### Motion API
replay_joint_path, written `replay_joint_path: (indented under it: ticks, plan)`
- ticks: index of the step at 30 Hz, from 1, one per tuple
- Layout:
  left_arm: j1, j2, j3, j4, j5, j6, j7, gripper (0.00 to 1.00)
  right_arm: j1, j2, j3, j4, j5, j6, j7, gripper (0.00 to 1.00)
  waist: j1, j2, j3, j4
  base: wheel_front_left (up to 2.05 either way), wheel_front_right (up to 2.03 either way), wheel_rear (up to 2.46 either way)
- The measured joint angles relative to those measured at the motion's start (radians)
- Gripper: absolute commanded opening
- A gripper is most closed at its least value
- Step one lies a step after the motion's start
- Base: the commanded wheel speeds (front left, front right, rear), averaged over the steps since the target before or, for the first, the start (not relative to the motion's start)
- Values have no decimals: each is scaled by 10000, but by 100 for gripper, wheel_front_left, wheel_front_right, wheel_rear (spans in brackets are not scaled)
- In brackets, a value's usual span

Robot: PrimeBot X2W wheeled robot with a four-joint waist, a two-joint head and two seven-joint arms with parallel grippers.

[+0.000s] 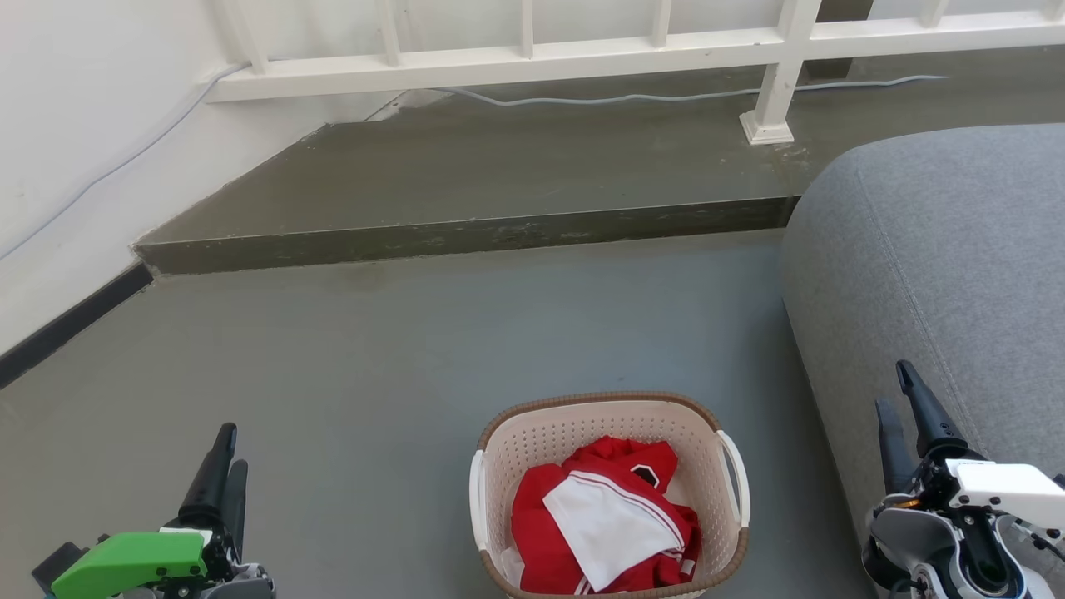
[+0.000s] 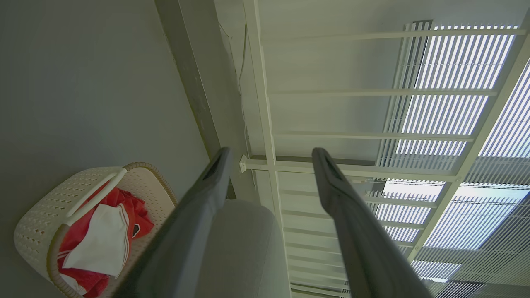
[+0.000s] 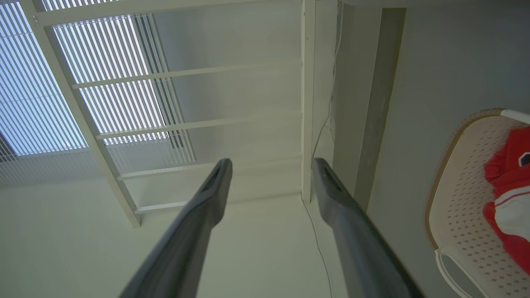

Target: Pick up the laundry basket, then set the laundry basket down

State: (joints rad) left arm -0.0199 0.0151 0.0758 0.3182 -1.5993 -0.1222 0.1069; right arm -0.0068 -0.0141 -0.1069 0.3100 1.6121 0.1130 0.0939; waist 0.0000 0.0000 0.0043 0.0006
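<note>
The laundry basket (image 1: pixel 557 433) stands on the grey floor at the bottom centre of the head view, cream and perforated with a brown rim and white side handles. Red and white clothes (image 1: pixel 603 516) lie inside it. My left gripper (image 1: pixel 226 449) hangs open at the lower left, well apart from the basket. At the lower right, beside the sofa, my right gripper (image 1: pixel 897 391) is open and holds nothing. The left wrist view has the basket (image 2: pixel 45 207) at its lower left, left of the open gripper (image 2: pixel 269 155). The right wrist view has the basket (image 3: pixel 459 182) at its right edge, with the gripper (image 3: pixel 271 164) open.
A grey sofa (image 1: pixel 940 266) fills the right side, close to the basket. A raised concrete step (image 1: pixel 466 237) crosses the floor ahead, with a white railing (image 1: pixel 532 58) and a cable (image 1: pixel 632 98) on it. A white wall (image 1: pixel 75 150) runs along the left.
</note>
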Motion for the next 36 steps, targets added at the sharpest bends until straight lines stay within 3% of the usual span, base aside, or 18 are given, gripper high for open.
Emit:
replay_joint_path:
  ticks: [13,36]
  plan:
    - [-7,65,13,-385,305,0,-297,100,-54,-12,451,-562,12,0,-548,100,0,0,59,5,0,0,0]
    - [-10,955,-1135,-1118,2560,0,-1315,100,-288,-184,1379,-976,-2968,6,-1300,100,1,0,168,-19,0,0,0]
